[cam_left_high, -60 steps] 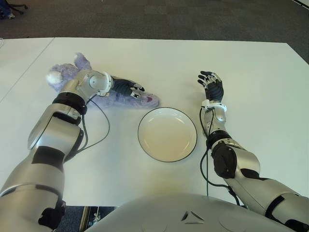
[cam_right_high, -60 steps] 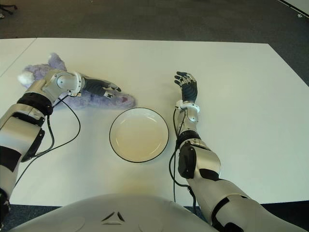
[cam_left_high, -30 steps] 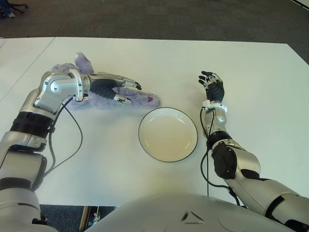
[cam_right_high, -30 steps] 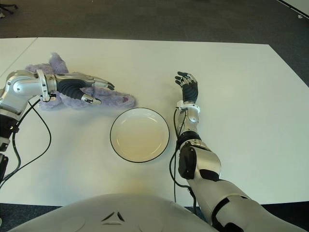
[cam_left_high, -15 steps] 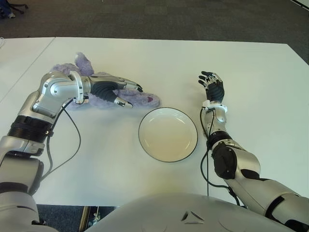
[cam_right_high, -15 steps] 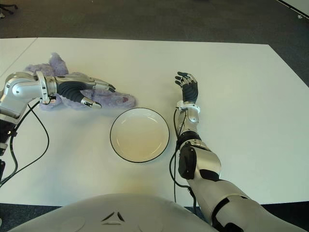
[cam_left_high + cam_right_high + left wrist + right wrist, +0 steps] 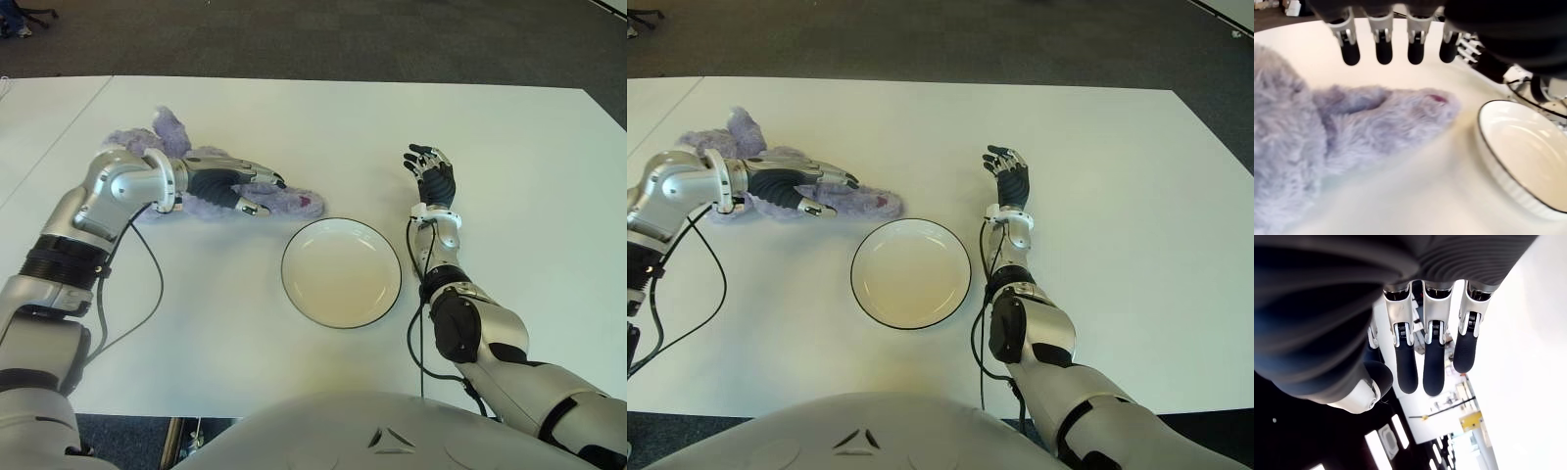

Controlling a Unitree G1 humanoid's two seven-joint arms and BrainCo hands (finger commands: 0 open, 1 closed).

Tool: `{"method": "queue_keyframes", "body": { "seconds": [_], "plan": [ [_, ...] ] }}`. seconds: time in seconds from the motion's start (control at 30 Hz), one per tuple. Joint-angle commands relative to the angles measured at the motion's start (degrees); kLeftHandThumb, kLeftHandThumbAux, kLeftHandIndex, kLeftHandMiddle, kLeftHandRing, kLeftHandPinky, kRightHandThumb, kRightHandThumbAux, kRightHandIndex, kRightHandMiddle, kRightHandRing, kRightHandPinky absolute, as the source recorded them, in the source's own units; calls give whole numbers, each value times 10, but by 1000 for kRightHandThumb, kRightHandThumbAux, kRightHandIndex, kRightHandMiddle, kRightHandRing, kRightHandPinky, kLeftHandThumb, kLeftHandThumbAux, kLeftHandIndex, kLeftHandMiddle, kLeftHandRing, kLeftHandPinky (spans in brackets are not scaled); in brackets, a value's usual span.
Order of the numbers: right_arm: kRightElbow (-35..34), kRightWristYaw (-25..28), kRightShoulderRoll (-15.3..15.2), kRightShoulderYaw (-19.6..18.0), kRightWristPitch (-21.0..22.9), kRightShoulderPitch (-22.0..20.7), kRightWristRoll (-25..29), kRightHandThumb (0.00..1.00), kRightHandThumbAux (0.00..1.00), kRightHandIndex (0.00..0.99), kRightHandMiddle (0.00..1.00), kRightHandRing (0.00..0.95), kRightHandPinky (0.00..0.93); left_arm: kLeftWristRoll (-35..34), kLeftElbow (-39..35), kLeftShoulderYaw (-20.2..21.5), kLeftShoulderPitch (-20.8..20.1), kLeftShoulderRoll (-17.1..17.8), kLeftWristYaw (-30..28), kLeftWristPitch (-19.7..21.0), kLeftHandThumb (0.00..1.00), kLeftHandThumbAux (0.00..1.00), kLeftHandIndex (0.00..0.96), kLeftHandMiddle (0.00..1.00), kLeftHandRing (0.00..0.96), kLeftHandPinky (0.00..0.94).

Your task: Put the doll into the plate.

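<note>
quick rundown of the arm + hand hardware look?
Both arms have glossy silver shells with black joint sections and ribbed black bands. A loose black cable loops outside each forearm. The left hand and right hand have dark palms and silver finger links with black rubbery fingertips.

We see a broad white rectangular worktop (image 7: 294,117) filling most of both eye views. Beyond its far edge lies a dark grey carpeted floor (image 7: 343,39). At the far left corner we make out the black wheeled base of an office chair (image 7: 27,14) on that floor.
</note>
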Motion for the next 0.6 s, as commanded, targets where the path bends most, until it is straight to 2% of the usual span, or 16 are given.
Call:
{"method": "queue_keyframes", "body": {
  "seconds": [0.03,0.17,0.3,0.37,0.5,0.6],
  "plan": [
    [83,-13,39,-16,61,143,12,727,730,418,334,348,305,150,87,-47,7,-47,168,19,371,144,0,0,0,0],
    [83,-13,39,-16,61,142,12,729,729,419,342,372,337,200,168,-74,-29,-67,236,37,354,127,0,0,0,0],
    [83,-9,38,-19,61,142,15,731,729,420,344,391,330,251,300,-121,-78,-122,311,87,350,121,0,0,0,0],
    [82,-8,39,-19,61,142,15,731,729,420,343,389,328,257,324,-130,-87,-130,326,91,351,120,0,0,0,0],
    [82,-5,39,-21,60,144,17,729,730,419,338,360,300,275,391,-155,-108,-174,362,129,361,118,0,0,0,0],
    [82,-4,38,-21,59,145,16,730,730,419,341,370,307,280,430,-167,-119,-196,377,142,369,116,0,0,0,0]
  ]
}}
